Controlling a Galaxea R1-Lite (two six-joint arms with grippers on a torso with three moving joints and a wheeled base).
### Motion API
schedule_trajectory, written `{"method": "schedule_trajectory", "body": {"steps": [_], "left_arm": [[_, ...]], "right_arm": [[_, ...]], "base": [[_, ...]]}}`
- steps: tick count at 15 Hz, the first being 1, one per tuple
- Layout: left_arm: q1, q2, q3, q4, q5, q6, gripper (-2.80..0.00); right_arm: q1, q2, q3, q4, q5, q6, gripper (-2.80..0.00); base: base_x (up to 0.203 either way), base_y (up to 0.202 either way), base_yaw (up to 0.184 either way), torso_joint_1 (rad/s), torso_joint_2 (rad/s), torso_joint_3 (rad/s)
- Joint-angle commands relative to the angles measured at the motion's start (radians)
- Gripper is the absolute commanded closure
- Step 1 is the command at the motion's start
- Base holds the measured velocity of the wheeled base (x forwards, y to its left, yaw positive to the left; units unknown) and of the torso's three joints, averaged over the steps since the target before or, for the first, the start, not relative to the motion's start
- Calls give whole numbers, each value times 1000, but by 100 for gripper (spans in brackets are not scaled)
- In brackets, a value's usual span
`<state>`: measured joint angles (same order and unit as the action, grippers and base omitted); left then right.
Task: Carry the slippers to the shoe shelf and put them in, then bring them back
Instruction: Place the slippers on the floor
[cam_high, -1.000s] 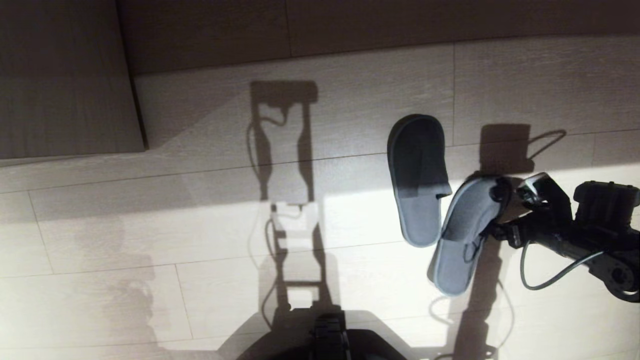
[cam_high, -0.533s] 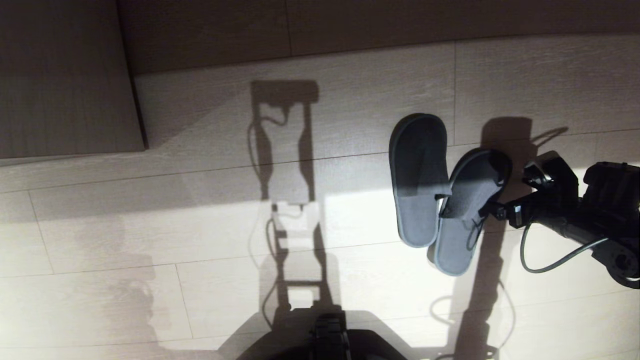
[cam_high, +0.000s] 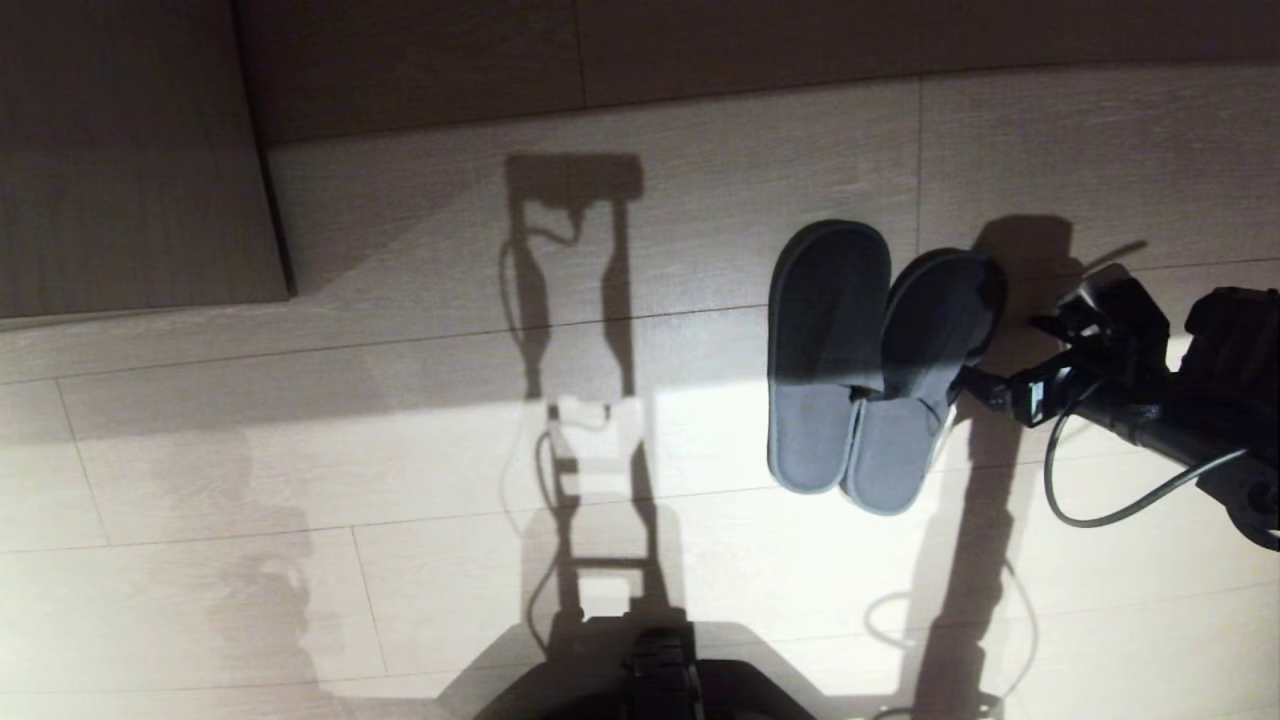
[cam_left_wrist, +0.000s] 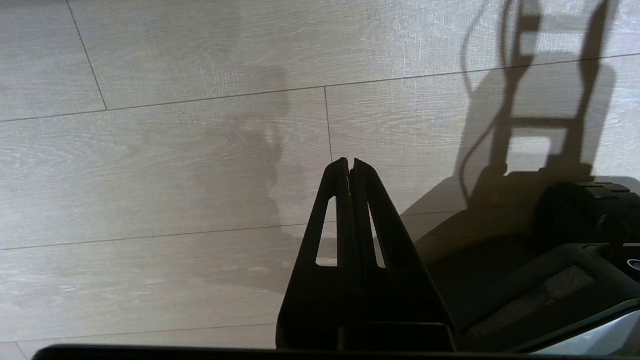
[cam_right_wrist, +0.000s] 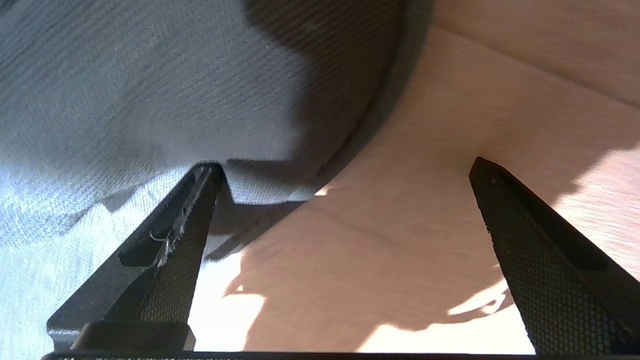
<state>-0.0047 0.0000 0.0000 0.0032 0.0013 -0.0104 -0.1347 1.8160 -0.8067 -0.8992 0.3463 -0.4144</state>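
1. Nudged over since a second ago, the right-hand slipper now lies flat against its mate, heels level.
2. Nearest the robot's base, the left gripper (cam_left_wrist: 350, 165) hangs over the floor (cam_high: 300, 450), fingers pressed together, holding nothing.
3. Slippers (cam_high: 860, 370) sit side by side, touching, on the floor.
4. Right gripper (cam_high: 985, 375) just right of the slippers, jaws spread wide, one finger (cam_right_wrist: 175, 235) against the fabric, nothing gripped.

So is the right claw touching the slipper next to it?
Touching. In the right wrist view one finger of the open right claw presses into the slipper's fabric edge; the other finger stands clear over the floor.
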Motion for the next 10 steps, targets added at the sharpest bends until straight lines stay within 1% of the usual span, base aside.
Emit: {"method": "schedule_trajectory", "body": {"steps": [1, 2, 3, 5, 10], "left_arm": [[0, -2, 2, 0, 0, 0, 0], [0, -2, 2, 0, 0, 0, 0], [0, -2, 2, 0, 0, 0, 0], [0, -2, 2, 0, 0, 0, 0], [0, -2, 2, 0, 0, 0, 0]], "right_arm": [[-3, -45, 23, 46, 2, -22, -280], [-4, -63, 38, 73, 2, -46, -280], [-6, -67, 43, 77, 2, -51, -280], [-13, -114, 61, 80, 2, -52, -280], [-31, -152, 66, 83, 2, -53, -280]], "base": [[0, 0, 0, 0, 0, 0], [0, 0, 0, 0, 0, 0], [0, 0, 0, 0, 0, 0], [0, 0, 0, 0, 0, 0], [0, 0, 0, 0, 0, 0]]}}
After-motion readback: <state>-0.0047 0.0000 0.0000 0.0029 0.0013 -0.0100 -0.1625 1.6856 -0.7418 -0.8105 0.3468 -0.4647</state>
